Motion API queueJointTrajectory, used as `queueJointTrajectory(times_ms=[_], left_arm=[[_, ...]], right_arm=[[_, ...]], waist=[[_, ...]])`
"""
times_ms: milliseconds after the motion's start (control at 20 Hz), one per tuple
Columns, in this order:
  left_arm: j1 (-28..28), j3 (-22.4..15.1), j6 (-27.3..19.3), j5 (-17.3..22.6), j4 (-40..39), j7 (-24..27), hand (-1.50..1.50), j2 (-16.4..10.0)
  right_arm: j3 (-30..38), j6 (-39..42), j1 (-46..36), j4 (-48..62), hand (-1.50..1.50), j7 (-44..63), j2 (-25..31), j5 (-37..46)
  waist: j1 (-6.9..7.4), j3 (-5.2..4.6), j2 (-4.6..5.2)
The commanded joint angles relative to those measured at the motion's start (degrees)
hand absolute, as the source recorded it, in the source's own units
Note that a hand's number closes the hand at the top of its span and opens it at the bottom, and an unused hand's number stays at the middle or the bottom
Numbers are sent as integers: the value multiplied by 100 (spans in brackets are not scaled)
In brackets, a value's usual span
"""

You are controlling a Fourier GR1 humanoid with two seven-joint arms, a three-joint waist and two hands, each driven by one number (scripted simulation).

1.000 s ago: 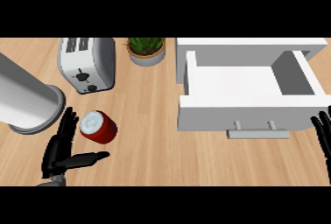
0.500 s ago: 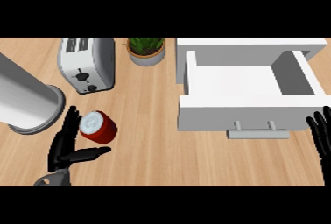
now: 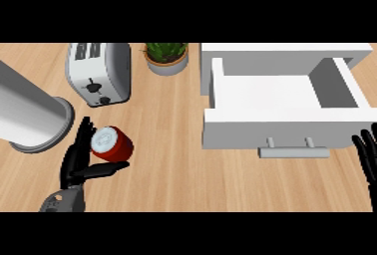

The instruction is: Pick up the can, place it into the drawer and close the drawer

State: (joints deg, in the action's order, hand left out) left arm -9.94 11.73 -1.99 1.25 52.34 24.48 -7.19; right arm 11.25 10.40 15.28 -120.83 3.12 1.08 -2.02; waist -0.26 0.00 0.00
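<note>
Parts of several things run out of view: the right hand (image 3: 366, 158) shows only as straight, open fingers pointing up at the right edge, with its palm cut off, and the big grey cylinder (image 3: 29, 115) at the left is clipped by that edge. The left hand (image 3: 74, 167) comes up from the lower left with only a short piece of grey forearm showing. It is open, its fingers (image 3: 83, 135) straight along the left side of the can (image 3: 112, 144) and its thumb (image 3: 105, 170) stuck out sideways just below it. Whether the fingers actually touch the can cannot be told, and they cover a sliver of its left edge. The can sits on the wooden tabletop (image 3: 184, 174), just right of the cylinder and well apart from the drawer (image 3: 274, 130). Its white end faces up and to the left, its red side shows toward the lower right, so its long axis runs along that diagonal; whether it stands upright or leans is hard to judge from this steep angle. The drawer is pulled open, its white inside bare, with a grey handle (image 3: 294, 152) on the front. By count: one can, one drawer, one toaster (image 3: 99, 70), one potted plant (image 3: 166, 54), one cylinder, two hands.
</note>
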Motion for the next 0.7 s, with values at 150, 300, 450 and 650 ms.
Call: queueJointTrajectory(times_ms=[150, 300, 450, 650], left_arm=[[-8, -31, 39, 126, -152, 178, -150, 44], [-466, 122, 32, 116, -960, 560, -150, -88], [-758, 125, 173, 186, -991, 274, -150, -232], [-720, -239, -365, -111, -1046, 553, -150, 358]], right_arm=[[194, 285, 377, -243, -150, -250, -41, -150], [257, 133, 60, -163, -150, 119, -16, -138], [526, 396, 199, -372, -150, 138, 168, -584], [147, 146, -72, 55, -150, -42, -98, 27]], waist=[[-2, 0, -4], [-12, -2, 4], [-20, -1, 0], [-6, -1, 3]])
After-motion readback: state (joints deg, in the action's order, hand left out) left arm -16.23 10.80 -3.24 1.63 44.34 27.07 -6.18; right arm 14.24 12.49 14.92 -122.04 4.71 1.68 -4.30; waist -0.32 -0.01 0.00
